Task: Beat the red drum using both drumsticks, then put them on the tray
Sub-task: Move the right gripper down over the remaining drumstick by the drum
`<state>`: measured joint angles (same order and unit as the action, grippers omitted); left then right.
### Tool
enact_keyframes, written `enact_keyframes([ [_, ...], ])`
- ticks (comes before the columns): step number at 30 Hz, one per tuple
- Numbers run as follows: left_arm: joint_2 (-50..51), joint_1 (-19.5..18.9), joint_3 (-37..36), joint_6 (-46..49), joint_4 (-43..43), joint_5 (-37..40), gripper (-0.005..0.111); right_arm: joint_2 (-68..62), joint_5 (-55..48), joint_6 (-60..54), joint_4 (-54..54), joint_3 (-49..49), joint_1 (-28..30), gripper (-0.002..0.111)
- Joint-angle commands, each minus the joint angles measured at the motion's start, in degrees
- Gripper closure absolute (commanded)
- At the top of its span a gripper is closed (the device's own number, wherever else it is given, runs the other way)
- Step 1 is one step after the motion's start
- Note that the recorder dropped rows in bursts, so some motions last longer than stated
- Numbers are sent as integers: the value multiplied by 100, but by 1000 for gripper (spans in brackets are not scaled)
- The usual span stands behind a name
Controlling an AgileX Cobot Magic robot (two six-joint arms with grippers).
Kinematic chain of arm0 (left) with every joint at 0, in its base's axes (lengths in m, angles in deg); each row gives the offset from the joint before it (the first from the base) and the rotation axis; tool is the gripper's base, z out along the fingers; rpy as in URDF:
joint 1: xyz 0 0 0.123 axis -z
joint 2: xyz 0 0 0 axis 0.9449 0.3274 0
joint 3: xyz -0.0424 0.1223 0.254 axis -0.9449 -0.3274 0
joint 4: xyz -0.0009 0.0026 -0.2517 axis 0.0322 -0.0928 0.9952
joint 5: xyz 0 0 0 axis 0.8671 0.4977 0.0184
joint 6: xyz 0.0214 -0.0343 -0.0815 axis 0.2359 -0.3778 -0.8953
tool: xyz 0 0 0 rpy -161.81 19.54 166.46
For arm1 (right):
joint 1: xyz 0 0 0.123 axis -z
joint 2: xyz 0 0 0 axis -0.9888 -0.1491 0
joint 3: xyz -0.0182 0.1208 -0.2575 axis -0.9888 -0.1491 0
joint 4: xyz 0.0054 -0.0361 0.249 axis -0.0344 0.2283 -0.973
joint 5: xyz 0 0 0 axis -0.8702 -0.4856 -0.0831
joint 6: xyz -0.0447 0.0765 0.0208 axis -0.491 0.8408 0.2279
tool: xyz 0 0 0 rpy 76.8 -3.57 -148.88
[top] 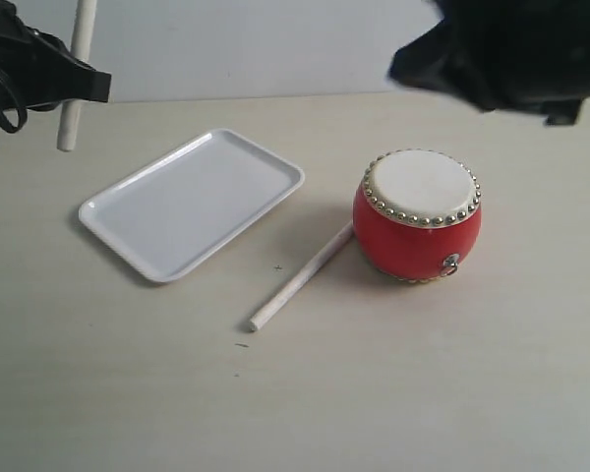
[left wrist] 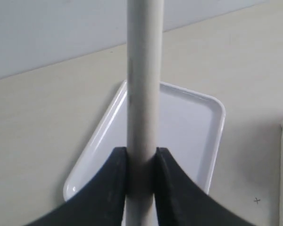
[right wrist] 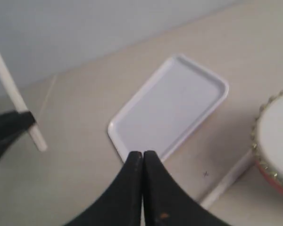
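While the left gripper (left wrist: 141, 157) clamps one drumstick (left wrist: 144, 70) upright, the tray (left wrist: 193, 127) beyond it, the right gripper (right wrist: 142, 157) hangs closed and empty, the other drumstick (top: 300, 278) and the red drum (top: 418, 221) below it.

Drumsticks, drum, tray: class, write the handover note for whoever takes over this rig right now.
Left gripper: shut on one drumstick, upright, beside the tray.
Right gripper: shut, empty, raised.
Other drumstick: on the table between tray and red drum, one end at the drum's base.
Done: one stick picked up; tray holds nothing.
Left: grasp second stick, beat the drum unless already done, put both on tray.
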<state>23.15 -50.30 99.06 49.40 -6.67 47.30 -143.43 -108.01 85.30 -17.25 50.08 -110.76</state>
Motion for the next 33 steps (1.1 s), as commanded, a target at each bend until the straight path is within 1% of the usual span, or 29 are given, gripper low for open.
enact_keyframes([
  [1,-54,-404,-17,-176,61,-57,107,-1130,126,1489,1333,409,-755,108],
  [3,-67,-541,-17,-197,61,-57,107,-1562,-328,2645,2467,764,-974,108],
  [4,-67,-589,-17,-197,61,-57,107,-1776,-746,3226,3080,1002,-1075,108],
  [5,-67,-600,-17,-207,61,-70,107,-1969,-1287,3778,3689,1251,-1179,108],
  [7,-67,-600,-17,-217,61,-147,107,-2333,-2500,4586,4573,1740,-1395,108],
  [8,-67,-600,-17,-217,61,-203,107,-2502,-2951,4873,4900,1953,-1516,108],
  [10,-67,-600,-17,-217,127,-279,107,-2765,-3328,5207,5161,2247,-1745,108],
  [13,-67,-600,-17,-217,342,-287,107,-3129,-3261,5667,5267,2483,-2011,107],
  [15,-67,-558,-17,-217,438,-259,107,-3389,-3071,6164,5579,2494,-2169,103],
  [17,-67,-461,-17,-217,447,-235,107,-3639,-3085,6911,6028,2480,-2306,99],
  [19,-67,-374,-17,-207,447,-210,107,-3829,-3071,7322,6205,2480,-2399,97],
  [21,-67,-294,-17,-191,459,-196,107,-3948,-2941,7355,6056,2480,-2400,97],
  [24,-67,-189,-17,-191,459,-188,107,-3986,-2637,6706,5525,2480,-2400,97],
  [26,-67,-181,-17,-175,459,-172,107,-3975,-2663,6573,5539,2506,-2400,97],
  [29,-67,-178,-17,-175,459,-121,107,-3975,-2730,6968,5822,2529,-2379,93],
  [33,-67,-165,-17,-175,472,-76,107,-3997,-2745,8092,6219,2529,-2379,82],
])
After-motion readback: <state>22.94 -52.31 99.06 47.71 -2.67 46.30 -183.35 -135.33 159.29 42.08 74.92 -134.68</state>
